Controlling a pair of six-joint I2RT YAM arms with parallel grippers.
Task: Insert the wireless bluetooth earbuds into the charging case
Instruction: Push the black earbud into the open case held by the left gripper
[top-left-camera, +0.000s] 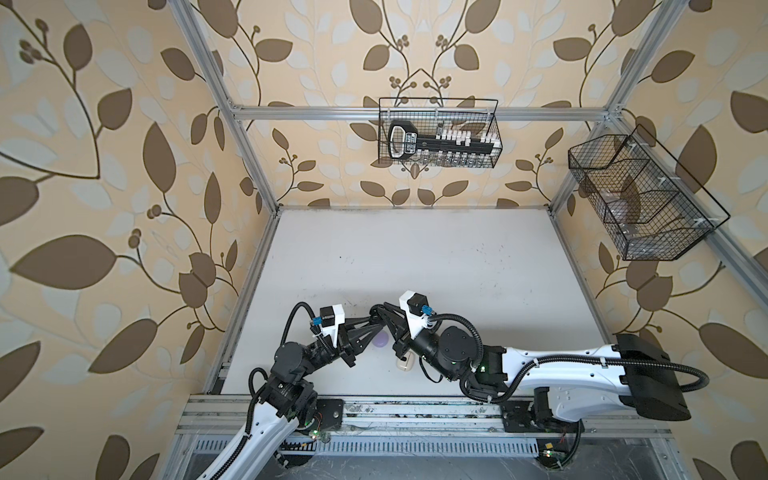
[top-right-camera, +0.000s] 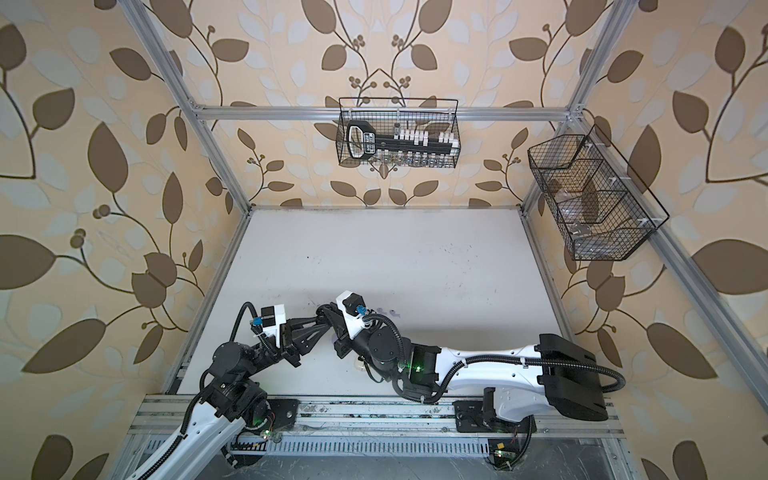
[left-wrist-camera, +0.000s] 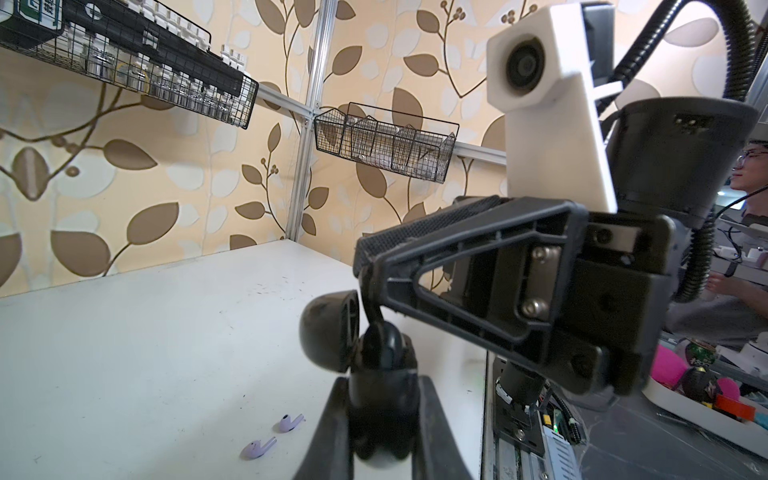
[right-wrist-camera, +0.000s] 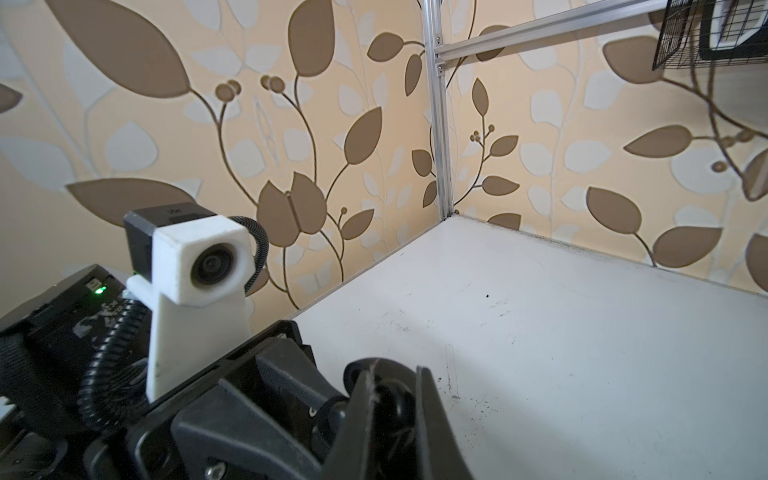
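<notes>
My left gripper (left-wrist-camera: 382, 386) is shut on a black charging case (left-wrist-camera: 382, 411), held above the table with its round lid (left-wrist-camera: 328, 328) swung open. My right gripper (right-wrist-camera: 395, 374) is shut on a black earbud (right-wrist-camera: 392, 401), and its tips (left-wrist-camera: 368, 266) hold the earbud (left-wrist-camera: 380, 338) at the case's open mouth. In both top views the two grippers meet tip to tip (top-left-camera: 376, 316) over the near middle of the table, hiding case and earbud. Two lavender earbuds (left-wrist-camera: 257, 448) (left-wrist-camera: 291, 422) lie loose on the white table (left-wrist-camera: 145, 353).
A lavender case (top-left-camera: 380, 340) lies under the left gripper and a cream case (top-left-camera: 405, 363) under the right wrist. Wire baskets hang on the back wall (top-left-camera: 440, 133) and the right wall (top-left-camera: 640, 199). Aluminium posts frame the table corners.
</notes>
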